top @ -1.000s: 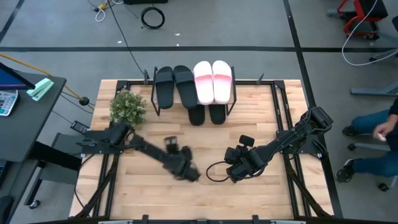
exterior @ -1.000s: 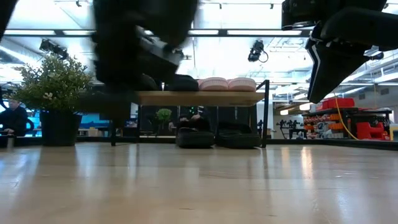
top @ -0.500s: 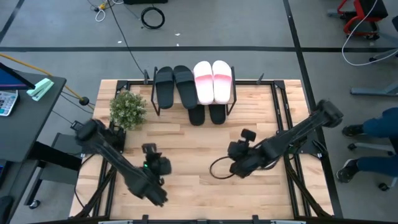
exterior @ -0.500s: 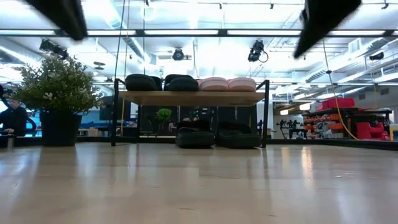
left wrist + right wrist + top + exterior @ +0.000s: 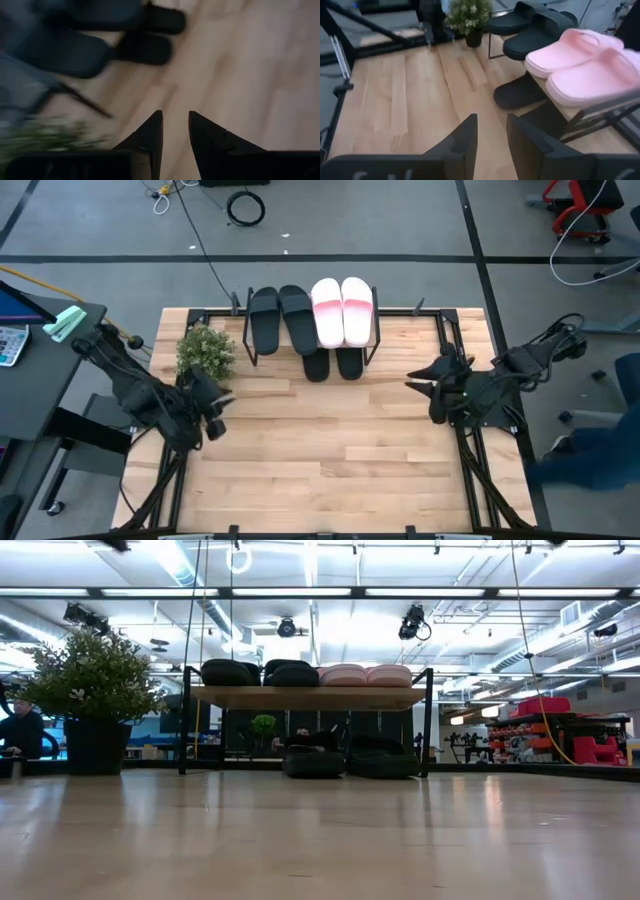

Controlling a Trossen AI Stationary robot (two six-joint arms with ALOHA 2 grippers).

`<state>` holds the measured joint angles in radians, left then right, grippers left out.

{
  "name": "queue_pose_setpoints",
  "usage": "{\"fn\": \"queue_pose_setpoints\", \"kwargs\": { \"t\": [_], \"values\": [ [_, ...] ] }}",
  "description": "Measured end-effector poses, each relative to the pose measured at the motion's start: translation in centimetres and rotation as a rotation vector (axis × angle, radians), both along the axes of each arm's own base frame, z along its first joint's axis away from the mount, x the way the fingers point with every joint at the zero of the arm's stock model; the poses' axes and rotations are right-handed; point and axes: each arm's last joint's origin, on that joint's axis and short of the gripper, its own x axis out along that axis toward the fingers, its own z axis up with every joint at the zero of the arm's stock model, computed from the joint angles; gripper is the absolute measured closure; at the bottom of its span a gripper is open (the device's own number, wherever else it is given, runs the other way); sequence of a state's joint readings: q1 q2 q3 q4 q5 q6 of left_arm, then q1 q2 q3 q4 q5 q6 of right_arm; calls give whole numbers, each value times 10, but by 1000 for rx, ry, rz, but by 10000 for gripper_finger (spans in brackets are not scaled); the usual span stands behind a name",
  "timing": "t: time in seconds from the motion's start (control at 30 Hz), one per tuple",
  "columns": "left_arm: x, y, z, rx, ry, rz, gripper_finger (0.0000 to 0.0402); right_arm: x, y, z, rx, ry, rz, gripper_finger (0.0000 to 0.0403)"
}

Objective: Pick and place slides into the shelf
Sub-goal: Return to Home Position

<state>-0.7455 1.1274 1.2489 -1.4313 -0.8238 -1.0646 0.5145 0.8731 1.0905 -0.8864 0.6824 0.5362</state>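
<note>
All six slides point(image 5: 312, 313) on shelf point(image 5: 310, 697), four on top, two black underneath, so looks done; left gripper point(image 5: 175, 131) and right gripper point(image 5: 491, 134) fingers slightly apart, holding nothing

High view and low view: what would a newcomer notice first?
The shelf at the table's far edge is full: two black slides and the pink-and-white pair on top, two more black slides beneath. Both arms sit withdrawn at the table's sides, left end effector beside the potted plant, right end effector empty.
</note>
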Motion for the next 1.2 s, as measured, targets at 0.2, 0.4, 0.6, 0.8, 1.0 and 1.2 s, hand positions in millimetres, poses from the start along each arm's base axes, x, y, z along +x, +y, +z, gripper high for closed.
{"fn": "queue_pose_setpoints", "kwargs": {
  "t": [0.2,0.4,0.6,0.8,1.0,1.2],
  "values": [
    [-6,-4,-71,-153,-296,-212,306,-4,2,-75,139,-209,155,293],
    [-13,6,-113,-195,-475,-293,301,0,3,-130,170,-372,290,293],
    [-27,25,-107,-175,-605,-317,307,-9,-13,-126,122,-452,210,293],
    [-33,29,-102,-118,-759,-526,310,-12,-20,-121,102,-480,278,293],
    [-36,35,-119,-204,-780,-667,304,-12,-23,-121,156,-480,346,293],
    [-37,42,-139,-196,-771,-628,307,-9,-25,-132,159,-473,311,293]
  ]
}}
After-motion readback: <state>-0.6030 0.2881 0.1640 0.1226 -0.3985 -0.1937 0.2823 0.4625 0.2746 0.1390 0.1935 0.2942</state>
